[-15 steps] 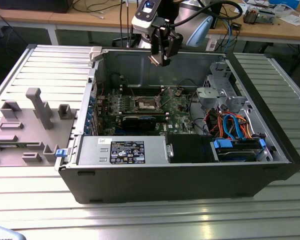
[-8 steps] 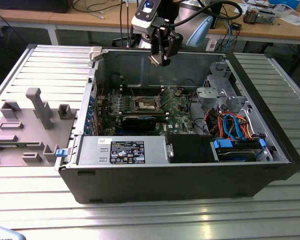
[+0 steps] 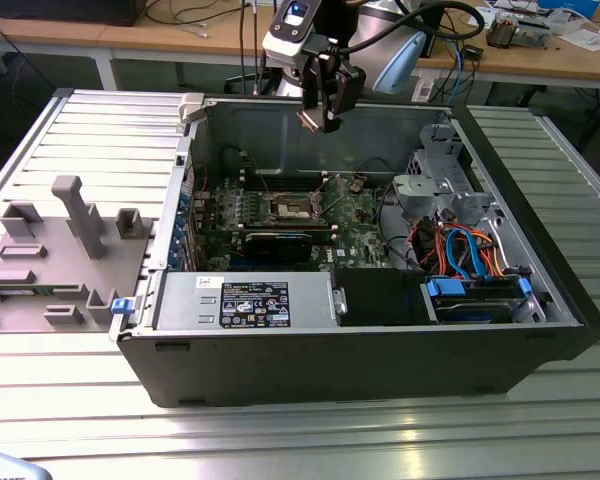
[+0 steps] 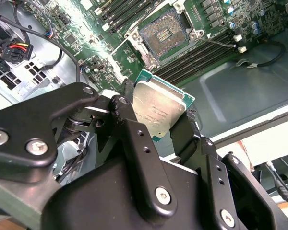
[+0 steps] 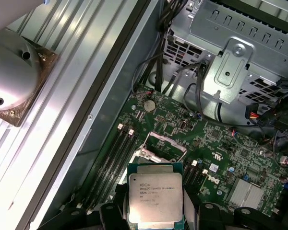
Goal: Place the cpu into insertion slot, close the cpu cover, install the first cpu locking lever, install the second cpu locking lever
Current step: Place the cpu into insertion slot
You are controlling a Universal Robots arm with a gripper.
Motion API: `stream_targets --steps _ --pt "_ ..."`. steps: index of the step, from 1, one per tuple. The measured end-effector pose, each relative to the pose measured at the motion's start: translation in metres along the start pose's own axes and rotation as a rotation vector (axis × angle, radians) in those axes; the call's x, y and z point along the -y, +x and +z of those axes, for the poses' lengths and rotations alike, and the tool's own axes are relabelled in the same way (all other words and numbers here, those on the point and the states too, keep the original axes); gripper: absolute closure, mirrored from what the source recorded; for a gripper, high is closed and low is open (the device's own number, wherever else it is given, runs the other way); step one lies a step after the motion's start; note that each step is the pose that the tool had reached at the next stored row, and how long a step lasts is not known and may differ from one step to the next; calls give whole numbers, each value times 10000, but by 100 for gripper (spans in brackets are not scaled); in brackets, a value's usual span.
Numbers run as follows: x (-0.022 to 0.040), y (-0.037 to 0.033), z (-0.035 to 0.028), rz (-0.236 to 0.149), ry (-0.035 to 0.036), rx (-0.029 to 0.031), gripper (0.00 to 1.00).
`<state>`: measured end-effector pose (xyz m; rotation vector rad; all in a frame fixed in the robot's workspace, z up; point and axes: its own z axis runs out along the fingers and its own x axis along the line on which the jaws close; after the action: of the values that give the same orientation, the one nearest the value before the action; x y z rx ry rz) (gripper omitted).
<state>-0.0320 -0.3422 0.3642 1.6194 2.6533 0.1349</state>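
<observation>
My gripper [image 3: 318, 112] hangs high over the open computer case, shut on the cpu [image 4: 161, 111], a flat square chip with a silver-grey top. In both wrist views the black fingers [image 4: 130, 125] clamp the cpu [image 5: 155, 195] by two opposite edges. The green motherboard [image 3: 355, 215] lies on the case floor below. Its insertion slot [image 4: 163, 34] is a dark square socket with bare contacts, well below the chip and apart from it. The insertion slot [image 3: 295, 207] sits under the gripper, nearer the camera in the exterior view. The silver cpu cover [image 5: 164, 140] appears swung open at the socket's edge.
Memory slots [image 4: 201, 52] flank the socket. A coin battery [image 5: 149, 104], a metal drive cage [image 3: 435, 185] with orange and blue cables [image 3: 460, 250], a black card [image 3: 275, 243] and the power supply [image 3: 245, 300] fill the case. A grey fixture [image 3: 55, 250] sits at the exterior view's left.
</observation>
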Motion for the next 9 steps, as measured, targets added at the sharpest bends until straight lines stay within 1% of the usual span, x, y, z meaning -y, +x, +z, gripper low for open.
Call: stream_targets --steps 9 --pt "0 0 0 44 -1 5 45"
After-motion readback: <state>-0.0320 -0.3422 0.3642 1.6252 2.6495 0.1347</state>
